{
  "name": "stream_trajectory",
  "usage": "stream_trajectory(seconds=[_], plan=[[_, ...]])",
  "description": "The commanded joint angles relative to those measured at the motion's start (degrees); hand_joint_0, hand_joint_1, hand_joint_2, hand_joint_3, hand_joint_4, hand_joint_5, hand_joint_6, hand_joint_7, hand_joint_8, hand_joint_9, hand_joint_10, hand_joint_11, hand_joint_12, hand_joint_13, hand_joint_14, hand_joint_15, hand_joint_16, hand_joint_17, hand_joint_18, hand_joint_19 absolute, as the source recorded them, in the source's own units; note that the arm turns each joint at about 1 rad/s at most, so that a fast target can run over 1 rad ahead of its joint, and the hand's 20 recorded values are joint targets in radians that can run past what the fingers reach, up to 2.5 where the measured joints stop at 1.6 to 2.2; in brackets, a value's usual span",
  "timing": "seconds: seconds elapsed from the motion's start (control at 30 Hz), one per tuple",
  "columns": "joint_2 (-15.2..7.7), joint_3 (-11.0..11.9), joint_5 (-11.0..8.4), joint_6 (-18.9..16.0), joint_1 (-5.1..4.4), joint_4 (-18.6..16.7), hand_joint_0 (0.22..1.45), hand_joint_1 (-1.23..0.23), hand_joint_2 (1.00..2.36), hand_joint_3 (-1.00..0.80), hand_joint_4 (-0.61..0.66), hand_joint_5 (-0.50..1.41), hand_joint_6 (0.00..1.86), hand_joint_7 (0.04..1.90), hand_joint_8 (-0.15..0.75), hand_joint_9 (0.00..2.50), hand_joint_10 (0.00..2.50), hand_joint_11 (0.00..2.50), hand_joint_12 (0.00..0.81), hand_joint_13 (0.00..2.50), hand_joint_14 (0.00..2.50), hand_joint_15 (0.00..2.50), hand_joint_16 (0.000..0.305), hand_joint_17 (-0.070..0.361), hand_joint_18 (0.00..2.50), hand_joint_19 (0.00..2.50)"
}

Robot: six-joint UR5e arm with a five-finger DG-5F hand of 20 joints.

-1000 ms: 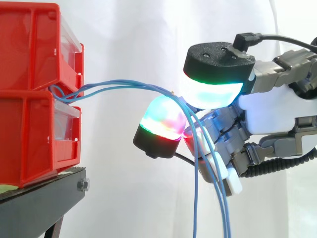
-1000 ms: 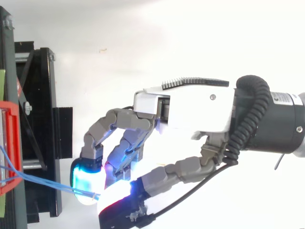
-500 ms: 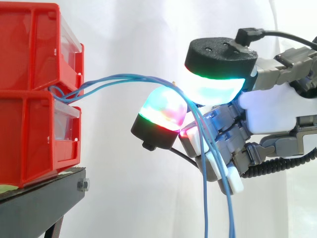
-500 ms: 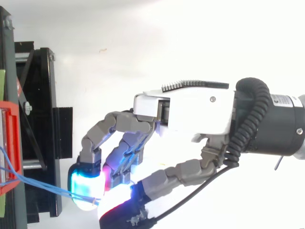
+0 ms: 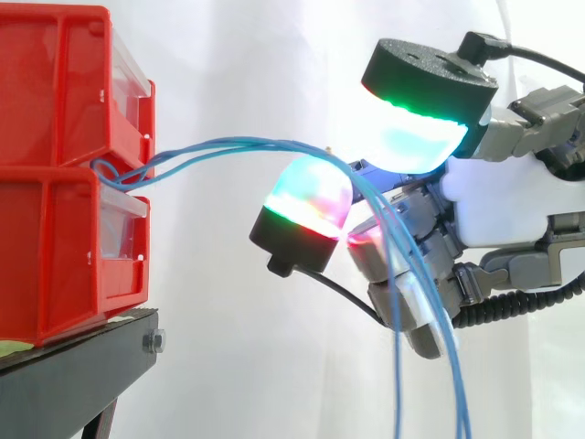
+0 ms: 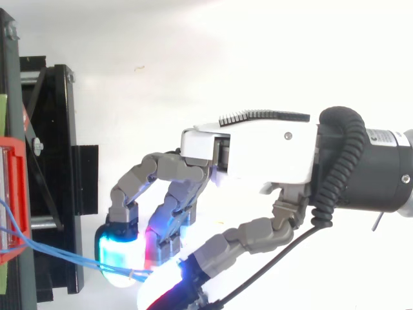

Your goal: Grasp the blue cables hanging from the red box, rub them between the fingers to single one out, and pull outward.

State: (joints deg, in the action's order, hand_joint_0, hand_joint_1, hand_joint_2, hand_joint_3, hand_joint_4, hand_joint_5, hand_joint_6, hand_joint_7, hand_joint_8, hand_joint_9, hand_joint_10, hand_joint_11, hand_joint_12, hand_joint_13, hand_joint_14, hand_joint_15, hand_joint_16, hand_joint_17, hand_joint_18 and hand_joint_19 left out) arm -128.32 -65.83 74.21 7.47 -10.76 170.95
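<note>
Grip state: curled fingers of the hand loosely enclose the blue cables, which arc from the red box and hang below the palm. Roll the pads under light pressure until one strand separates, then pull level, away from the box.

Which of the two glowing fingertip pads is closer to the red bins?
The lower pad, glowing cyan over red, its black back facing down; the blue cables arch over it. The other pad, green-rimmed, sits higher and farther back.
</note>
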Motion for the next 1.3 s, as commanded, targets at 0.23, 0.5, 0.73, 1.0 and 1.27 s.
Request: stream_trajectory(seconds=[0.23,0.5,0.73,1.0,1.27], plan=[[0.0,0.0,0.15,0.0,0.03,0.0,0.5,-0.85,1.0,-0.5,0.16,-0.07,0.87,0.94,0.398,1.26,0.02,0.65,0.426,1.24,0.02,0.59,0.055,0.124,1.08,0.62],[0.0,0.0,0.15,0.0,-0.05,0.0,0.49,-0.8,1.0,-0.5,0.11,-0.04,0.84,0.93,0.41,1.37,0.02,0.62,0.434,1.31,0.02,0.58,0.058,0.13,1.13,0.6],[0.0,0.0,0.15,0.0,-0.05,0.0,0.53,-0.74,1.0,-0.5,0.05,-0.04,0.83,0.97,0.396,1.42,0.02,0.62,0.413,1.32,0.02,0.58,0.054,0.122,1.1,0.63],[0.0,0.0,0.15,0.0,-0.05,0.0,0.61,-0.85,1.01,-0.29,0.09,-0.04,0.86,1.11,0.407,1.46,0.02,0.7,0.424,1.35,0.02,0.61,0.054,0.122,1.14,0.61],[0.79,0.0,0.06,0.0,-0.05,0.09,0.69,-0.96,1.02,-0.2,0.03,-0.09,0.92,1.02,0.392,1.34,0.02,0.78,0.415,1.3,0.02,0.65,0.051,0.116,1.09,0.61]])
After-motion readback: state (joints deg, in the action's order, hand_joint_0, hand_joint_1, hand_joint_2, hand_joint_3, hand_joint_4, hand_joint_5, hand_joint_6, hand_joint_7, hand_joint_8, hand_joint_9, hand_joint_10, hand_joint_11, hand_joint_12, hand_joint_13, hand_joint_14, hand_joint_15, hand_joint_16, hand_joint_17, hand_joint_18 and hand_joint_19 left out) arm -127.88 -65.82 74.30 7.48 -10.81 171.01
